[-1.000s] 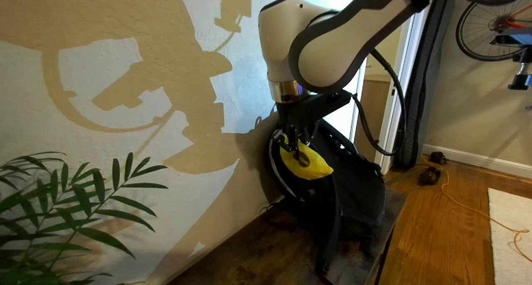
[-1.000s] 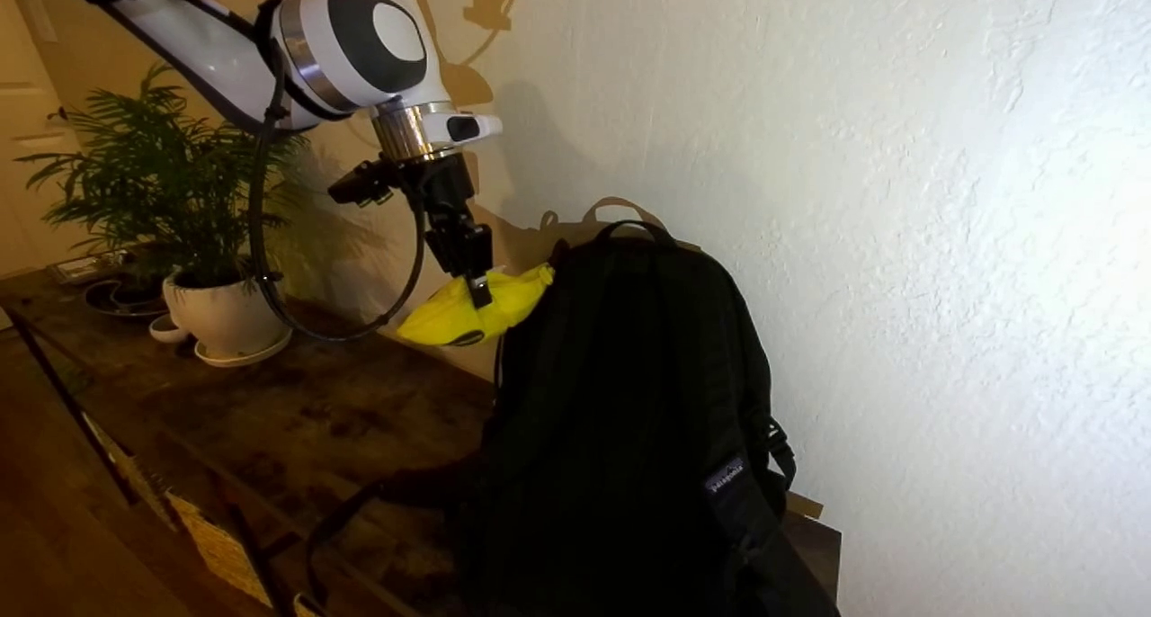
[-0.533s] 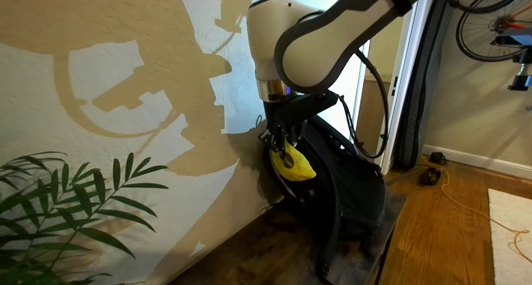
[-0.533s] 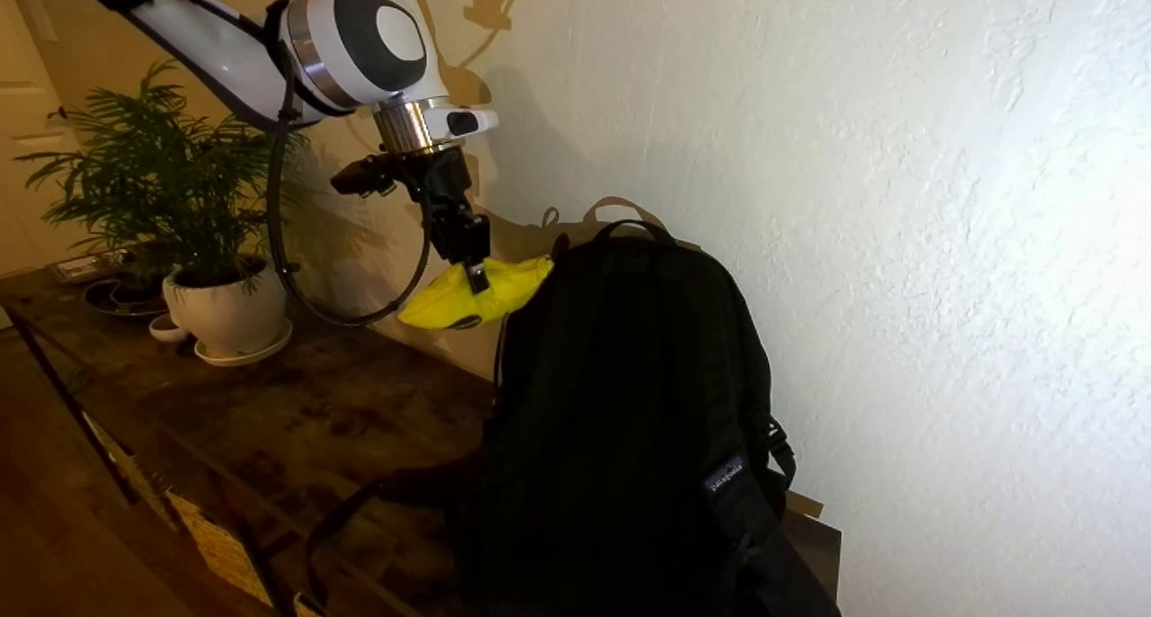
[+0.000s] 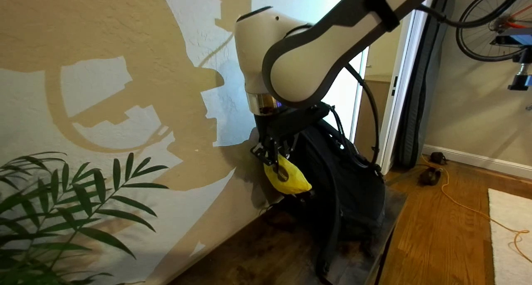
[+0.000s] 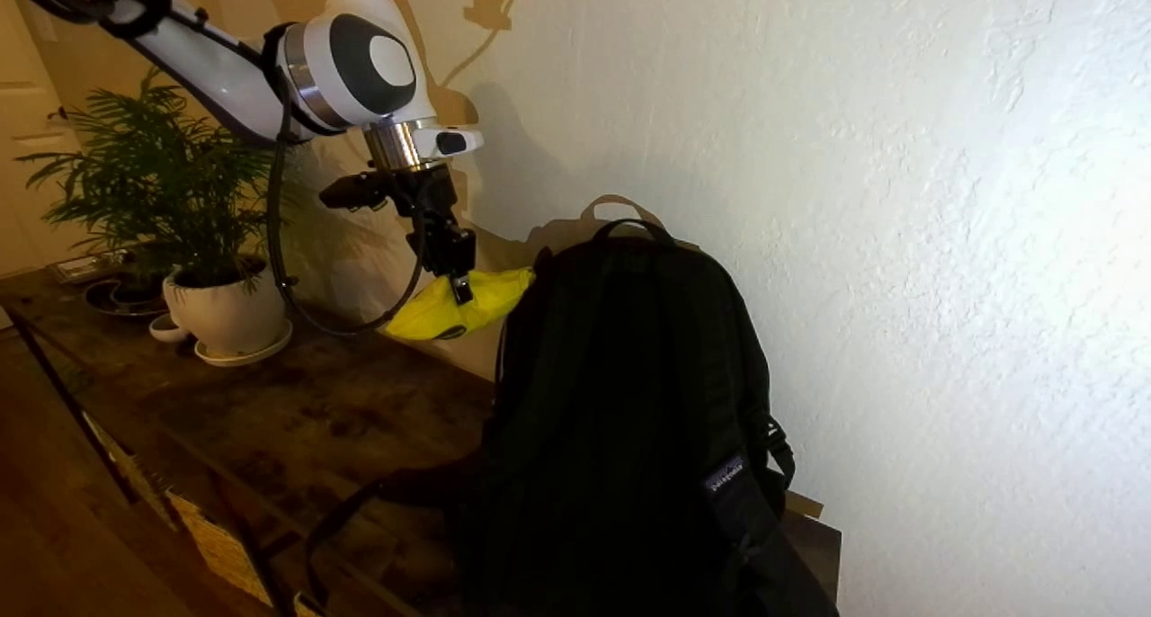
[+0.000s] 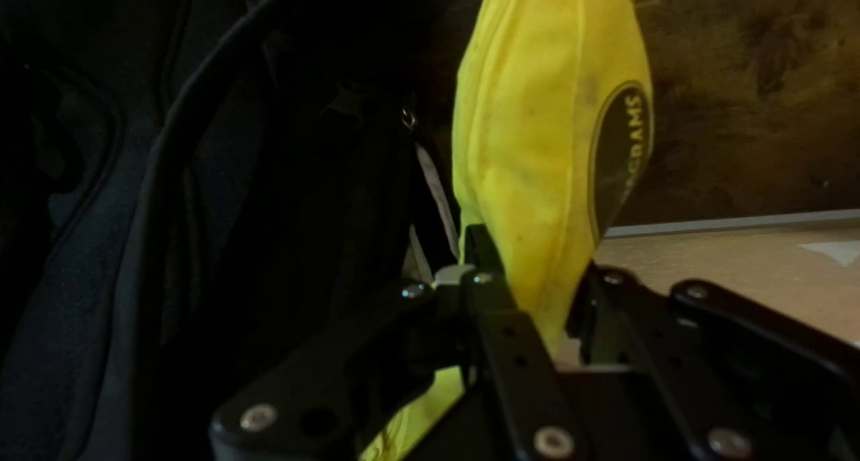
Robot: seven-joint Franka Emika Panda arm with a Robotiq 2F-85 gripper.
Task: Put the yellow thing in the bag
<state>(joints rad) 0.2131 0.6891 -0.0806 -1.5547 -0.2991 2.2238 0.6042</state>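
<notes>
Yellow thing [image 7: 537,132]: picked up and held aloft by the gripper [image 7: 535,273], pinched between narrow-set jaws, just beside the bag [image 6: 629,419], not visibly inside, cannot tell whether touching. Seems past the grasp, with guiding in, lowering and letting go probably left to do. Looks bright and plump, curved, tapering at both ends, seamed lengthwise, faintly smudged, and bears a dark oval patch [image 7: 619,158] with pale lettering
</notes>
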